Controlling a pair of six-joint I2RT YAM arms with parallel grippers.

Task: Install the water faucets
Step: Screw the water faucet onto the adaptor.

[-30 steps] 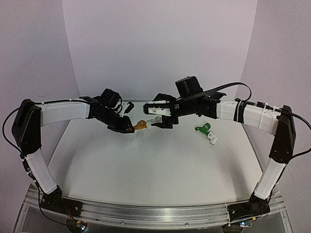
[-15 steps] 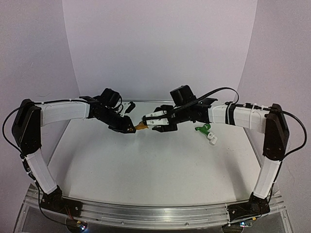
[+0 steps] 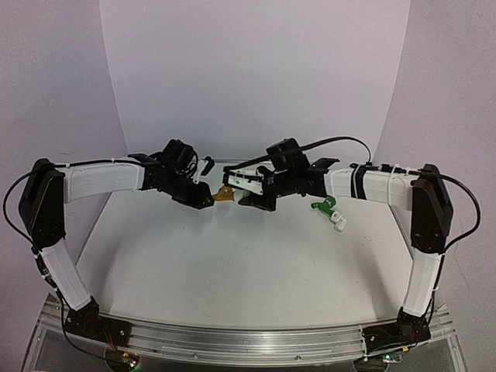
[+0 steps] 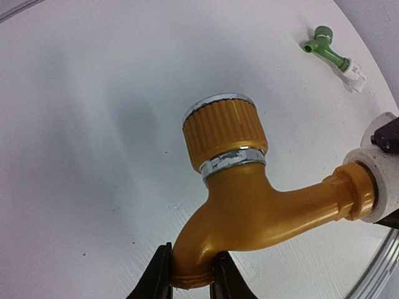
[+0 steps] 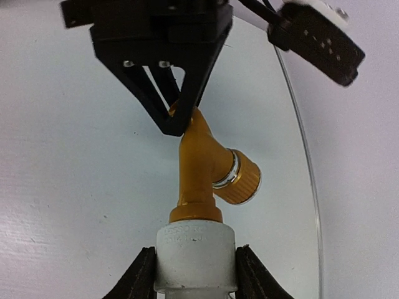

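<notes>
Orange faucet (image 4: pixel 249 205): held in the air over the far middle of the table (image 3: pixel 232 263), between the 2 arms
Left gripper (image 4: pixel 190 277): clamped narrowly on the spout tip
Right gripper (image 5: pixel 194 268): closed on the white fitting (image 5: pixel 195 249), which was seated over the threaded end
Green faucet (image 3: pixel 327 206): left lying at the far right, untouched
Handling: judged light, stiff, smooth plastic; best taken by spout or body, with the knob left free
Hidden: the threads were covered by the fitting, so the depth of engagement could not be told

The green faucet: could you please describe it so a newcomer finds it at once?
On the white table, look to the far right. The green faucet lies there, a white fitting at its end. Unlike the orange-yellow faucet, it is green and untouched.
</notes>
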